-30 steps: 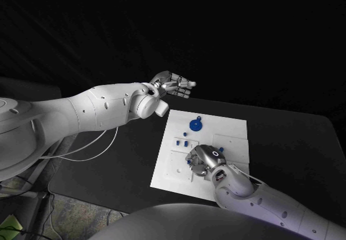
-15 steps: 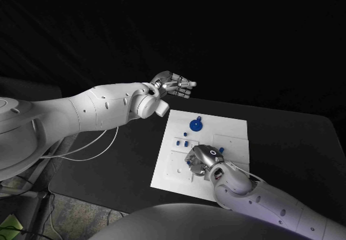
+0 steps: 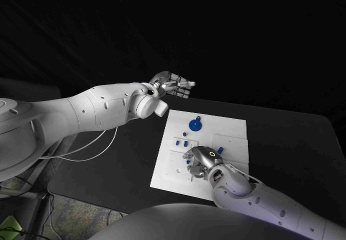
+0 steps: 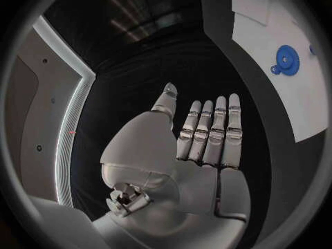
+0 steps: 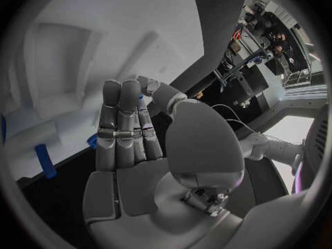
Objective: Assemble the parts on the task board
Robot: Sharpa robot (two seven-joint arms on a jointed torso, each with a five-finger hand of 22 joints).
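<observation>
1. We see the white rectangular task board (image 3: 216,131) lying in the middle of the black table (image 3: 295,145), its long side running away from the robot.
2. On the board's far part a round blue gear-like part (image 3: 195,124) lies flat; the left wrist view shows the same blue disc (image 4: 286,57) with a small blue knob at its edge.
3. Nearer the board's middle we make out a few small blue pieces (image 3: 180,143) standing or lying in a loose group, and one more small blue piece (image 3: 220,148) just beside the right hand.
4. The right hand (image 3: 203,161) sits low over the near half of the board, among those small pieces. In the right wrist view its fingers (image 5: 121,128) lie close together, curled toward the thumb over the white plate, with a small blue piece (image 5: 92,141) showing just past them and a blue bar (image 5: 46,161) off to one side. We cannot tell whether the fingertips touch anything; we see nothing gripped.
5. The left hand (image 3: 173,86) hangs raised beyond the board's far edge, well apart from it. In the left wrist view its fingers (image 4: 211,133) are extended side by side, the thumb apart, and the palm holds nothing.
</observation>
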